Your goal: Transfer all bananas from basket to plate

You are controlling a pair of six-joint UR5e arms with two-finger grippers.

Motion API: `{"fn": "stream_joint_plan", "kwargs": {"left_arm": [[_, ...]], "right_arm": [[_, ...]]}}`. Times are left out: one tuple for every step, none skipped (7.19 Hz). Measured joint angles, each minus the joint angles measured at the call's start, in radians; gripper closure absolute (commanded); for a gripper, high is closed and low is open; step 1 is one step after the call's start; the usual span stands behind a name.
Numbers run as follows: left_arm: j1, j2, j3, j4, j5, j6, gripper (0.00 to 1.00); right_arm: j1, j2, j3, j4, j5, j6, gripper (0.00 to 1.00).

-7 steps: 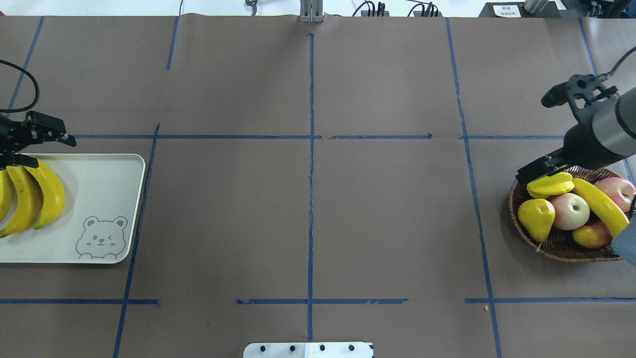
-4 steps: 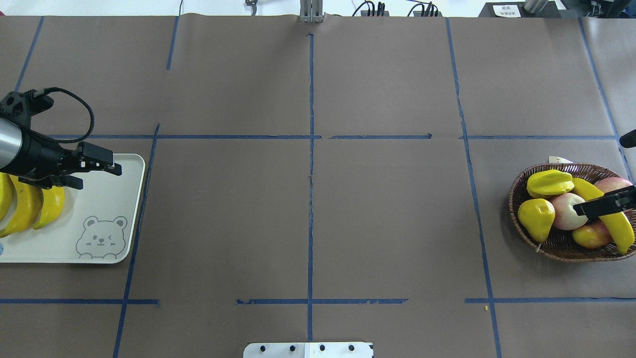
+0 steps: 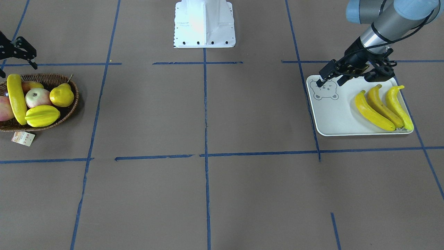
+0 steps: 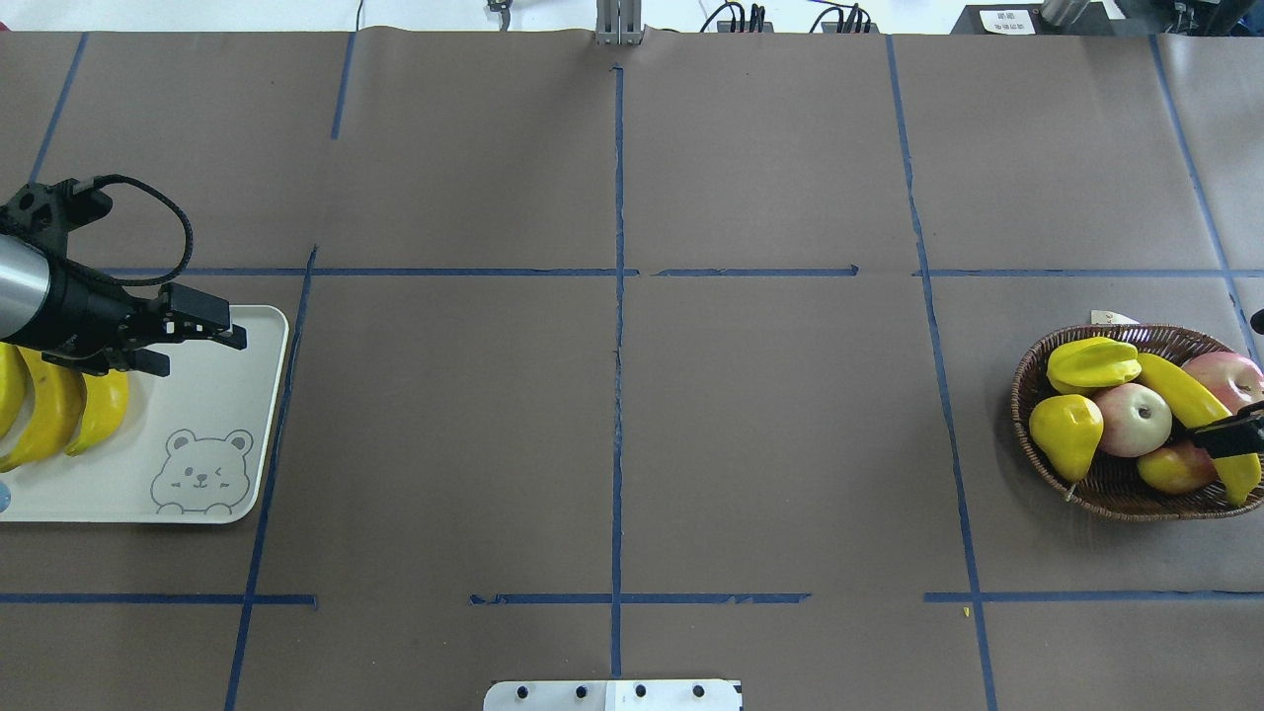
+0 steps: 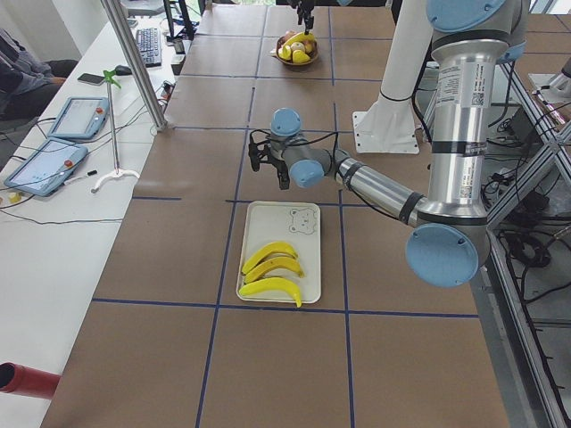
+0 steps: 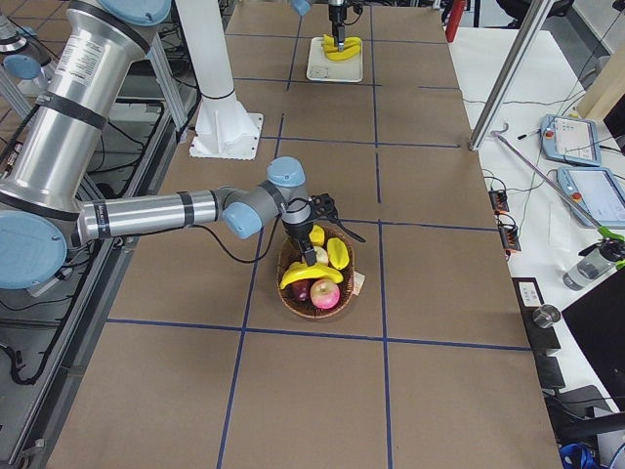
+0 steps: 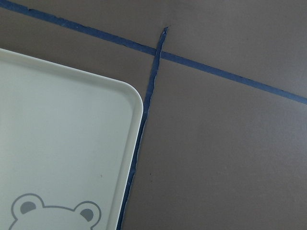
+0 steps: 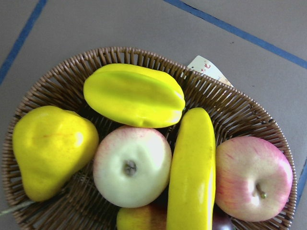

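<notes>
Plate (image 4: 222,425) and basket (image 4: 1032,395) sit at opposite ends of your bench. Your left gripper (image 4: 204,354) hangs over the plate's far right corner, fingers wide apart with nothing between them. Your right gripper (image 3: 19,59) hovers above the basket's right side, jaws also parted and empty. Three smooth, curved yellow bananas (image 3: 380,107) lie side by side along the plate's left short edge, the middle one a darker orange-yellow, while the fourth banana (image 8: 192,172) rests glossy and unmarked in the basket between two apples (image 8: 132,165), its tip touching the starfruit (image 8: 134,96).
</notes>
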Motion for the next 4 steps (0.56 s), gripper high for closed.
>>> {"fn": "stream_joint_plan", "kwargs": {"left_arm": [[0.000,0.000,0.000,0.000,0.000,-0.001,0.00],[0.001,0.001,0.000,-0.001,0.001,-0.001,0.00],[0.001,0.001,0.001,-0.001,0.001,-0.001,0.00],[0.002,0.001,0.001,-0.001,0.001,-0.001,0.00]], "right_arm": [[-0.016,0.001,-0.024,0.001,-0.029,-0.012,0.01],[-0.042,0.002,-0.047,0.000,-0.064,-0.017,0.02],[-0.066,0.005,-0.065,0.000,-0.093,-0.018,0.06],[-0.080,0.006,-0.073,-0.001,-0.105,-0.018,0.14]]}}
